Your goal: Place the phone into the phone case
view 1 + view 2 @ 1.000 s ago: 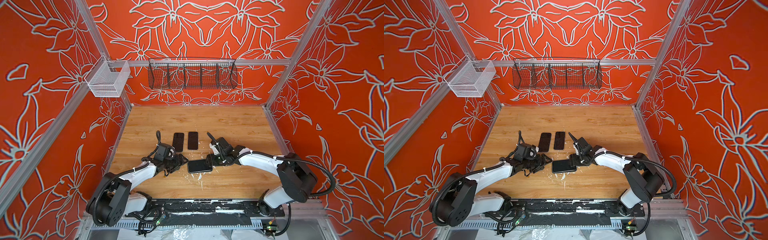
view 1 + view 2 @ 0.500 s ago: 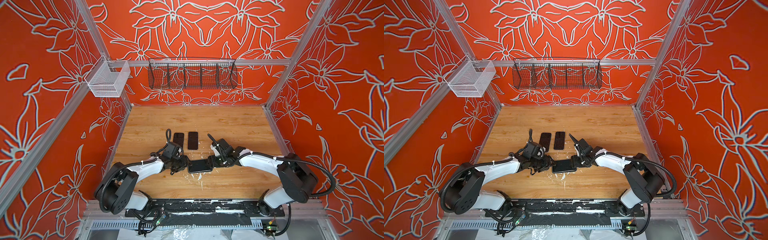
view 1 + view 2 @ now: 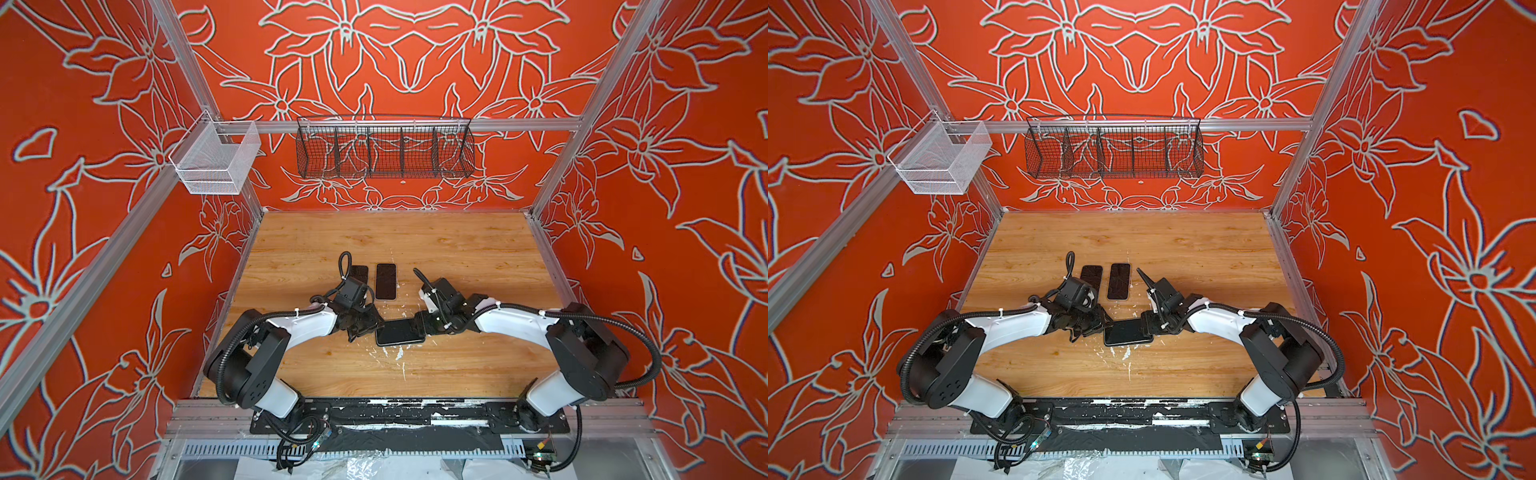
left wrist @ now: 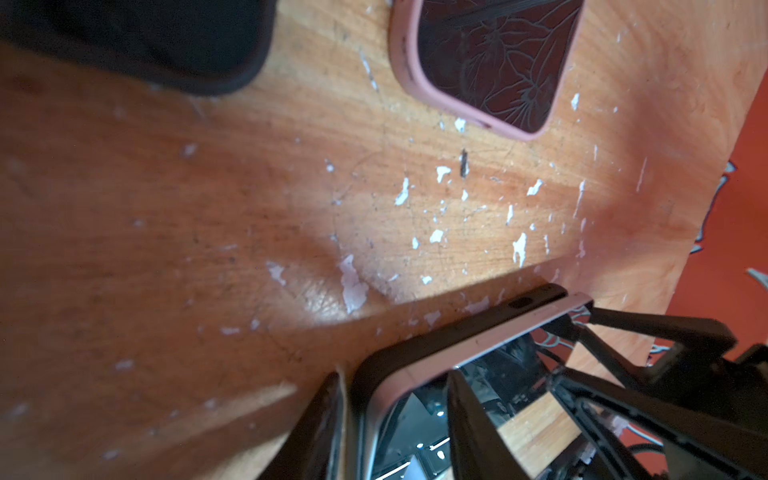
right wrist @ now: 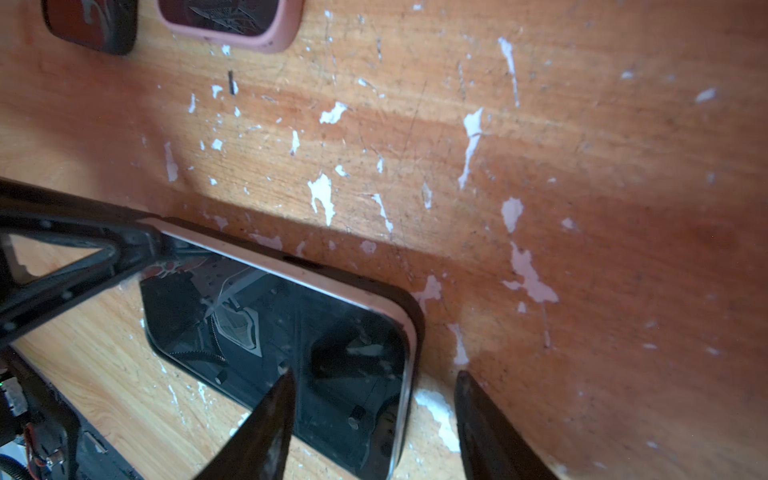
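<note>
The phone is a stiff, glossy glass slab. It is likely slippery and easily scratched, so its short ends and rim are the places to hold, not the screen. It lies just below the middle of both top views, apparently seated partway in the black phone case. The left gripper straddles its left end with jaws partly open; I cannot tell whether they clamp. The right gripper stands open astride the right end, gripping nothing visible.

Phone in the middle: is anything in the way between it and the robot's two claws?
Nothing visible is. The left gripper straddles one end of the phone, and the right gripper straddles the other end. The phone already sits in the black case.
</note>
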You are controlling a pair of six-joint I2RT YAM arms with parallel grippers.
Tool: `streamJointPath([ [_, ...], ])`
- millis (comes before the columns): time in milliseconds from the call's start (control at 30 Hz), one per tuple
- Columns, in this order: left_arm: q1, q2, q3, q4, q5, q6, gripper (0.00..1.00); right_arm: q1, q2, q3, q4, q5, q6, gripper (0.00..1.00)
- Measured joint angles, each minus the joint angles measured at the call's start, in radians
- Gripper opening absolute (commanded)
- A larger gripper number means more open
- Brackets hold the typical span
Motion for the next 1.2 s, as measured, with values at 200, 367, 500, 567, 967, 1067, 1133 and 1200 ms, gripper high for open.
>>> streamJointPath([
  [200,-0.013,-0.002,0.015,-0.035,-0.039,0.018,0.26,0.0,0.002,-0.001,0.008,0.0,0.0,0.62],
  [367,-0.042,-0.004,0.013,-0.063,-0.096,0.036,0.24,0.0,0.002,-0.001,0.009,0.0,-0.001,0.62],
  [500,-0.058,-0.02,-0.001,-0.054,-0.119,0.036,0.24,0.0,0.002,-0.001,0.01,0.0,-0.001,0.62],
  [567,-0.061,-0.031,-0.013,-0.047,-0.129,0.036,0.23,0.0,0.002,-0.001,0.01,0.0,-0.001,0.62],
  [967,-0.068,-0.087,-0.054,-0.056,-0.162,0.028,0.24,0.004,0.018,-0.001,0.029,-0.04,-0.004,0.49],
  [1067,-0.069,-0.102,-0.063,-0.058,-0.157,0.019,0.24,0.008,0.022,-0.001,0.034,-0.04,0.0,0.45],
  [1133,-0.069,-0.111,-0.071,-0.057,-0.154,0.009,0.24,0.012,0.023,-0.001,0.035,-0.039,0.001,0.43],
  [1200,-0.069,-0.113,-0.077,-0.05,-0.148,0.0,0.24,0.014,0.023,-0.001,0.035,-0.036,0.005,0.41],
])
